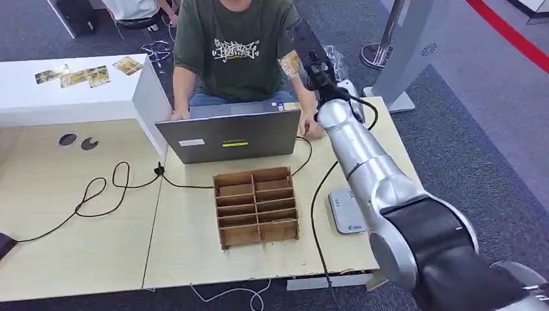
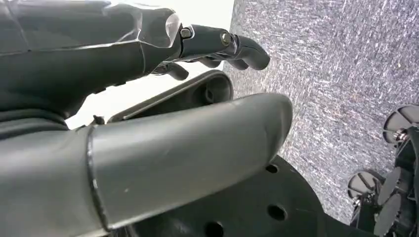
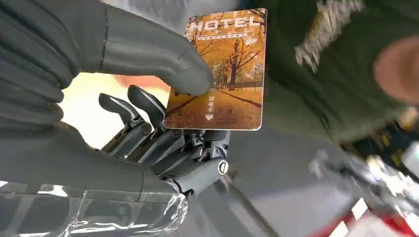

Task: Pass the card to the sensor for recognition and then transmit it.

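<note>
Right hand (image 1: pixel 315 76) reaches to the far side of the table (image 1: pixel 78 214), its thumb pinning a hotel card (image 3: pixel 222 74) against the fingers; the card sits at the person (image 1: pixel 236 52), over the far right of the table. Left hand (image 2: pixel 163 98) hangs over the carpet, fingers loosely curled and holding nothing.

Going down in size: the person in the green shirt sits behind an open laptop (image 1: pixel 230 135); a wooden divided tray (image 1: pixel 257 206) stands near the middle of the table; a flat white sensor pad (image 1: pixel 346 212) lies on the right, almost wholly in view beside the right arm; spare cards (image 1: pixel 84 74) lie on the white counter, far left.

To hand over well, I'd judge the hand should keep the card's free edge toward the person, steady and level, and loosen the thumb only once the person's hand grips it, since the pinch covers just one corner.
</note>
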`<state>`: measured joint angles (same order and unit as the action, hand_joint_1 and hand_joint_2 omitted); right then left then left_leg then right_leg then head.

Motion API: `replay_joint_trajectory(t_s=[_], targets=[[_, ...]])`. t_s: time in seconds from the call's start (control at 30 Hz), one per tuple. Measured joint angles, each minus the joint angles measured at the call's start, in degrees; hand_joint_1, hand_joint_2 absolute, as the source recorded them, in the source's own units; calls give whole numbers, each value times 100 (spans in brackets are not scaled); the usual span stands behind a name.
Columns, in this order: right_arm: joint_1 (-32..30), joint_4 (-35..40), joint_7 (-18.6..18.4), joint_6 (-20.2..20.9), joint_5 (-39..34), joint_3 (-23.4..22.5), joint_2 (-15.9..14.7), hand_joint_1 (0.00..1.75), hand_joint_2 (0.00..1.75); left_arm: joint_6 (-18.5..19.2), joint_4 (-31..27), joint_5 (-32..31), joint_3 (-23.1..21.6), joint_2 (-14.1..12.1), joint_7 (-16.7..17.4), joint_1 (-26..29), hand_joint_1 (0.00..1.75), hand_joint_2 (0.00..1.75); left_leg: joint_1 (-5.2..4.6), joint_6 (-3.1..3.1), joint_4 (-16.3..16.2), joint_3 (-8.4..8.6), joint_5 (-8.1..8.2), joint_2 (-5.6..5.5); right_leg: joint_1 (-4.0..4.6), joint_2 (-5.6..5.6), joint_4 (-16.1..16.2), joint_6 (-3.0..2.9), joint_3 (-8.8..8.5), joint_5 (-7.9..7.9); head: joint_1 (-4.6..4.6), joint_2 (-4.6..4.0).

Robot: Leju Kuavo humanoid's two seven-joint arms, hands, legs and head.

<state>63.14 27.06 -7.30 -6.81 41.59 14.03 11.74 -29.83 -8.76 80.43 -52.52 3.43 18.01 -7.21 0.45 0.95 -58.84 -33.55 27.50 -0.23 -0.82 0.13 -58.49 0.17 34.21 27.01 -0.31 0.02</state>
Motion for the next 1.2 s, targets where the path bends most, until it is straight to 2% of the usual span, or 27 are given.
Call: replay_joint_trajectory(t_s=[0.07, 0.17, 0.4, 0.8, 1.0, 1.2], targets=[[59, -125, -83, 439, -325, -146, 0, 175, 175, 2, 0, 33, 0, -22, 0, 0, 0, 0, 0, 0, 0, 0, 0, 0, 0, 0, 1, 0, 1, 0, 0, -2], [130, -290, -127, 631, -550, -351, 0, 175, 175, 4, 0, 65, 0, -44, 0, -1, 0, 0, 0, 0, 0, 0, 0, -1, 0, -1, 1, 0, 0, 0, 0, 0], [183, -498, -126, 644, -594, -570, -2, 175, 175, 7, 0, 65, 0, -74, 0, -3, 0, 0, 0, 0, 0, 1, 0, 1, 0, 2, 1, 0, 0, 0, 0, 0], [191, -620, -138, 617, -624, -596, -9, 175, 175, 9, 0, 133, 0, -74, -15, -2, 0, 0, 0, 0, 0, 1, 0, 1, 0, 3, 1, 0, 1, 0, 0, -2], [189, -620, 112, 626, -821, -610, -68, 175, 175, 52, 0, 249, 0, -76, -70, 11, 0, 0, 0, 0, -1, 1, 0, 1, 0, 2, 2, 0, 0, 0, 0, 0], [-52, -524, 624, 593, -1180, -725, -291, 175, 175, 44, 0, 411, 13, -76, -118, 22, 0, 0, 0, 0, -1, 0, 0, 0, 0, 0, 5, 0, -1, 0, 0, -2]])
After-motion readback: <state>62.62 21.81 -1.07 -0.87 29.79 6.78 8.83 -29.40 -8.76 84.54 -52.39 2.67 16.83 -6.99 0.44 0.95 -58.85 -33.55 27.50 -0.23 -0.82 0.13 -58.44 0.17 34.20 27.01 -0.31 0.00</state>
